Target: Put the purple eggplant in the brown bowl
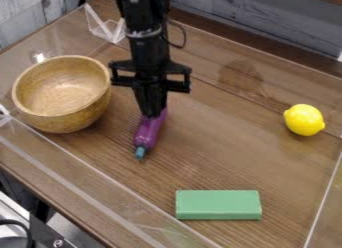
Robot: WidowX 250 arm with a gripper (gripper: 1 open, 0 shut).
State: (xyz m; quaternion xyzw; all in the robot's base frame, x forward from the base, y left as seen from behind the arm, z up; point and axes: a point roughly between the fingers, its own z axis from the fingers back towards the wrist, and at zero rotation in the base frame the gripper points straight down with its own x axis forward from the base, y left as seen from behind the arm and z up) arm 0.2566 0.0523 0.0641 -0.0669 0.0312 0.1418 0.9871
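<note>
Fingers shut together over the purple eggplant (150, 130), the hand (150, 109) hovers beside the brown bowl (62, 93).

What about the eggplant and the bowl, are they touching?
Apart. The camera view shows bare tabletop between the eggplant and the right side of the bowl.

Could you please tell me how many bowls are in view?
1: the brown bowl, at the left, beside the purple eggplant. The arm may hide others.
</note>
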